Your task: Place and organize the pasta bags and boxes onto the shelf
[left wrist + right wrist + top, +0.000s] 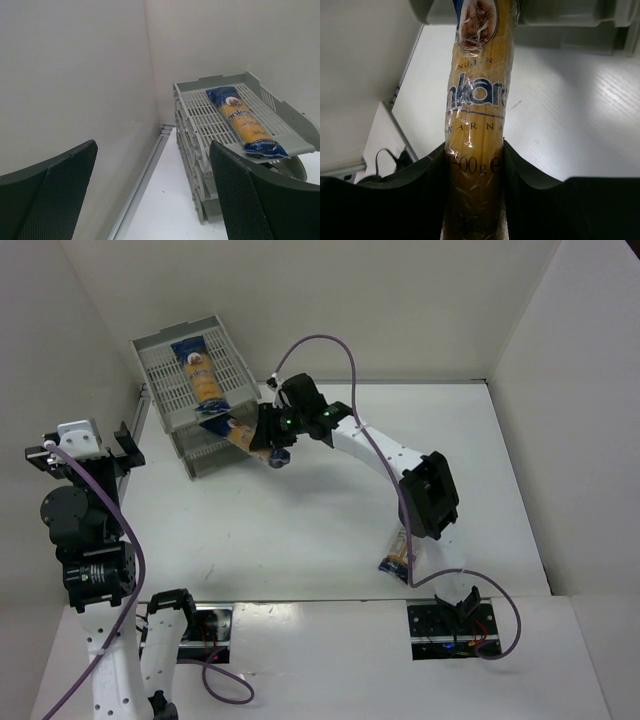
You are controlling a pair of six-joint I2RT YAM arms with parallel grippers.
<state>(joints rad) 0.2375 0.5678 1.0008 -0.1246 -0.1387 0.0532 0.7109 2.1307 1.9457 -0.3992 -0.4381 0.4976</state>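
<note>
Partly hidden, packet (477,95) clamped in right gripper (475,165), tip perhaps inside shelf (235,365), left gripper (152,155) apart.

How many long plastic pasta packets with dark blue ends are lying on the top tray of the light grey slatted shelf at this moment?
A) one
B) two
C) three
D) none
A: only one long plastic pasta packet with dark blue ends lies on the top tray of the light grey slatted plastic shelf; the right arm's fingers clamp a second packet, and a third packet lies on the white table.
</note>
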